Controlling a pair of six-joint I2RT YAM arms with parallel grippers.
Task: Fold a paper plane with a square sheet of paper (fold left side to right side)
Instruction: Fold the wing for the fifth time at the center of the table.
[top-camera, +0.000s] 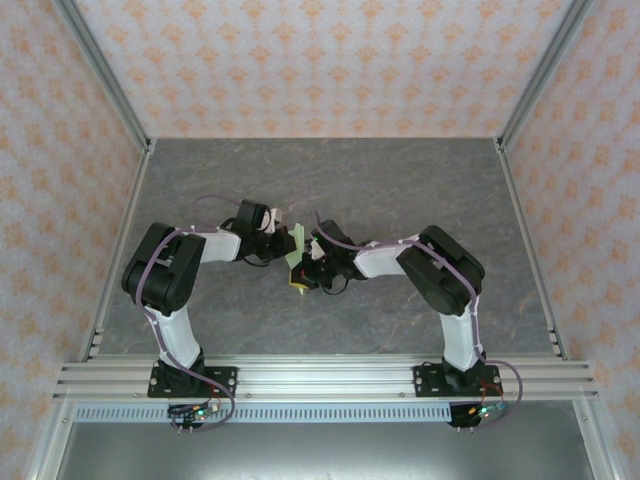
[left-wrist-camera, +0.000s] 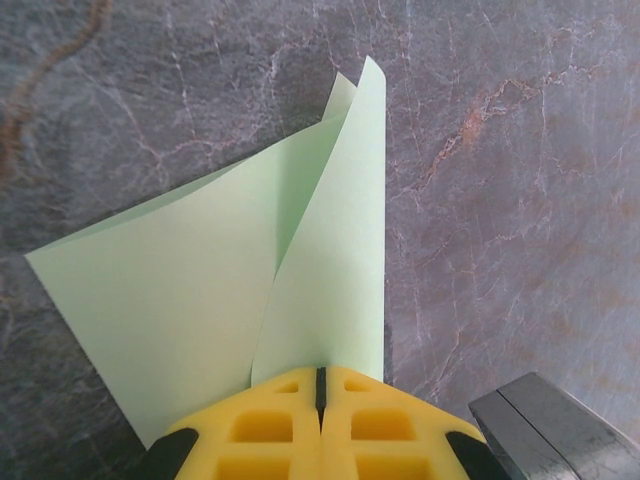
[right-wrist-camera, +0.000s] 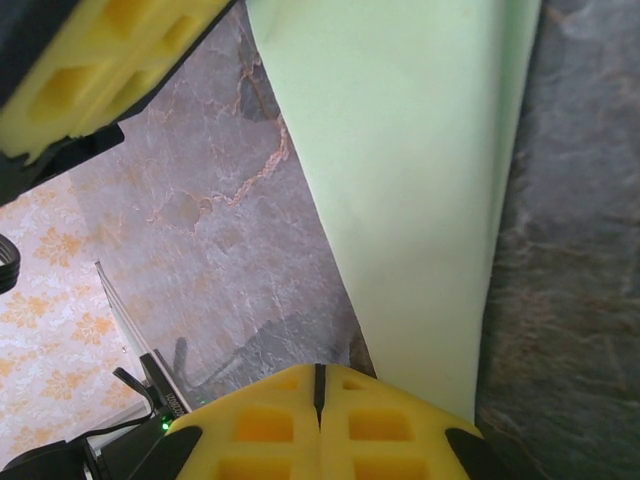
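Note:
The square sheet of paper (left-wrist-camera: 190, 280) is pale green and folded over, with one flap (left-wrist-camera: 335, 260) rising to a point above the lower layer. My left gripper (left-wrist-camera: 321, 372) is shut, and the flap runs straight into its yellow fingertips. In the top view the paper (top-camera: 296, 262) stands between the two grippers at mid-table, the left gripper (top-camera: 284, 240) at its left and the right gripper (top-camera: 306, 276) at its right. My right gripper (right-wrist-camera: 320, 372) is shut; the sheet (right-wrist-camera: 420, 180) disappears behind its right finger, beside the seam. No paper plane shape has formed.
The grey marbled tabletop (top-camera: 400, 190) lies all around the paper. The left gripper's yellow finger (right-wrist-camera: 100, 60) hangs close at the upper left of the right wrist view. A dark gripper body (left-wrist-camera: 545, 425) sits by the left jaws. Patterned walls enclose the table.

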